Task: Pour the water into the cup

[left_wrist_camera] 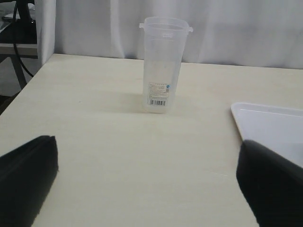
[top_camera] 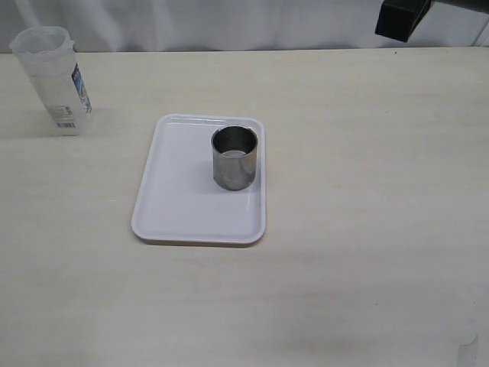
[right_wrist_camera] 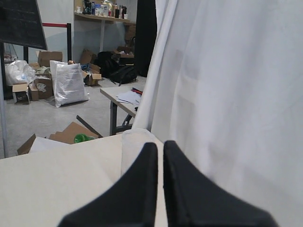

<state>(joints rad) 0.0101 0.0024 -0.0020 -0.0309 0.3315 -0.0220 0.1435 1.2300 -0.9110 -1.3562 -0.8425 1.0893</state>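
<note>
The steel cup (top_camera: 234, 157) stands upright on the white tray (top_camera: 176, 206), in the tray's far right part. The translucent plastic container (top_camera: 53, 80) with a blue-white label stands upright at the table's far left. It also shows in the left wrist view (left_wrist_camera: 163, 64). I cannot make out the water in either vessel. My left gripper (left_wrist_camera: 147, 144) is open and empty, low over the table, with the container standing some way ahead of it. My right gripper (right_wrist_camera: 159, 144) is shut and empty. It is raised at the far right, and only a dark part of that arm (top_camera: 403, 19) shows in the exterior view.
A white curtain (top_camera: 229, 23) hangs along the table's far edge. A corner of the tray shows in the left wrist view (left_wrist_camera: 270, 123) beside one finger. The right wrist view looks past the table to boxes and another table (right_wrist_camera: 123, 94) on the room floor.
</note>
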